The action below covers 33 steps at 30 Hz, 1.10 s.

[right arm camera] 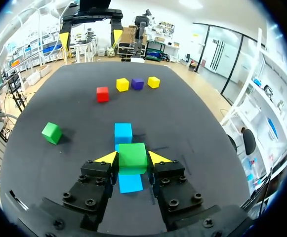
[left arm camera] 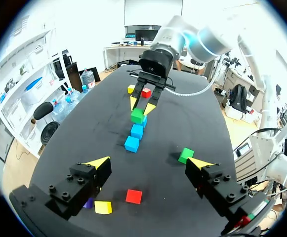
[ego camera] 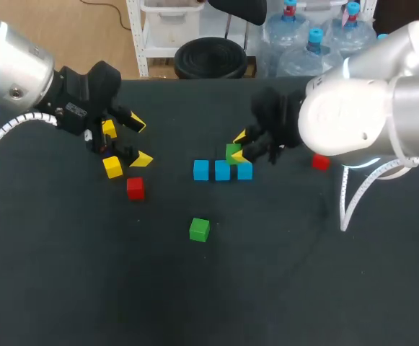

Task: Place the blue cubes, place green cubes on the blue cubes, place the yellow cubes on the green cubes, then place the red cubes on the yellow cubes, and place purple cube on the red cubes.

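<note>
We look down on a black table (ego camera: 65, 288) with three blue cubes (ego camera: 223, 171) set close together in a row near its middle. Our right arm comes in from three o'clock. Our right gripper (ego camera: 239, 146) is clamped on a green cube (ego camera: 232, 152), and in the right wrist view both yellow-tipped fingers (right arm camera: 159, 158) press against its sides. This green cube sits over the three o'clock end of the blue row. We cannot tell whether it rests on the blue cubes or hangs just above them.

A second green cube (ego camera: 200, 230) lies alone at six o'clock from the row, well apart from it. A red cube (ego camera: 135, 188) lies between eight and nine o'clock from the row. A yellow cube (ego camera: 112, 167) lies just beside that red one, between its ten and eleven o'clock. A second red cube (ego camera: 320, 162) lies at three o'clock from the row, close under our right arm.

Our left arm comes in from ten o'clock. Our left gripper (ego camera: 140, 142) hangs over the table near the yellow cube, fingers spread wide and gripping nothing. A second yellow cube (ego camera: 109, 129) shows beneath its body. In the right wrist view a purple cube (right arm camera: 137, 83) sits in line between the two yellow ones. In the left wrist view it is partly hidden behind one finger.
</note>
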Each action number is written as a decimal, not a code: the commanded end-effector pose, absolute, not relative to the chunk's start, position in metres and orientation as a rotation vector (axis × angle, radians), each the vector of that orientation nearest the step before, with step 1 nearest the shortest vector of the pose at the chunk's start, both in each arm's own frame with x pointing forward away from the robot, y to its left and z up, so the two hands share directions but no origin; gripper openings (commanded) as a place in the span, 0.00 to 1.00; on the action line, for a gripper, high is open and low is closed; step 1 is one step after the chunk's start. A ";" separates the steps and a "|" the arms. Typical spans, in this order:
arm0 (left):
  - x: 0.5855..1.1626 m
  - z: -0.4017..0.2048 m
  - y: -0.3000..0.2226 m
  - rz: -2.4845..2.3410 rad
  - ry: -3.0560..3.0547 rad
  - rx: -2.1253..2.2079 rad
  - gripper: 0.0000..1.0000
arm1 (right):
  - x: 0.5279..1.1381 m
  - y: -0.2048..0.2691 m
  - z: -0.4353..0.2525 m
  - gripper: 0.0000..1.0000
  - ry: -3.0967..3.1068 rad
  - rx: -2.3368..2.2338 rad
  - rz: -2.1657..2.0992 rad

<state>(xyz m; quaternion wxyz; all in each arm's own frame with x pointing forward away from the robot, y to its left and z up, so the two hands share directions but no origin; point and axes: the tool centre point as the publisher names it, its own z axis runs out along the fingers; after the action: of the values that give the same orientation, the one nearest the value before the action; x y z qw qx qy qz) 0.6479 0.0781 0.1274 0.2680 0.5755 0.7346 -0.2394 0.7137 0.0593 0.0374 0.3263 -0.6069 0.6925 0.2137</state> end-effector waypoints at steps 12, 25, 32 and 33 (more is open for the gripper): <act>0.647 0.127 0.080 -0.649 1.974 1.552 1.00 | 0.719 0.062 0.031 0.00 1.827 -1.592 0.576; 0.647 0.127 0.080 -0.649 1.974 1.552 1.00 | 0.718 0.061 0.028 0.00 1.837 -1.592 0.584; 0.647 0.127 0.080 -0.649 1.974 1.552 1.00 | 0.718 0.062 0.028 0.00 1.833 -1.589 0.596; 0.647 0.127 0.080 -0.649 1.974 1.552 1.00 | 0.718 0.062 0.028 0.00 1.833 -1.589 0.598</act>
<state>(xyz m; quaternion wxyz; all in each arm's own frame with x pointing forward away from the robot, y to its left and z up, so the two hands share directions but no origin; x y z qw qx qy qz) 0.6480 0.0781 0.1273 0.2680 0.5755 0.7346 -0.2394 0.7161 0.0620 0.0285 0.3154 -0.6031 0.6976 0.2238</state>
